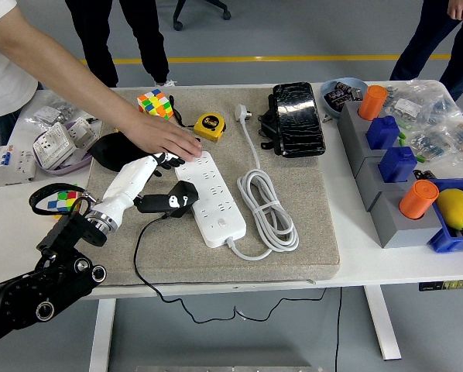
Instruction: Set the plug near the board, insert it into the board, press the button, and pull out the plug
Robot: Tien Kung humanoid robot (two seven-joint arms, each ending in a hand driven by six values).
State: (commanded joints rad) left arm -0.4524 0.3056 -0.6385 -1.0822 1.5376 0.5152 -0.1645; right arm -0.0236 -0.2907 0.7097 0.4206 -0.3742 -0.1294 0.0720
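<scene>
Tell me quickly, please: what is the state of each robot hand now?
Left robot hand: fingers relaxed, holding nothing; the black plug sits just beside it, in the power strip.
Right robot hand: not in view.

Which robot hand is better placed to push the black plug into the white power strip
Left. The left hand is beside the black plug, which sits in the power strip; no right hand is visible.

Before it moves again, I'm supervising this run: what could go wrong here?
The person's hand rests on the strip's far end, right beside the left hand; a push could strike it. The black plug lies at the strip's edge, not visibly gripped, so it may slip. Its cable trails off the table edge and could snag.
</scene>
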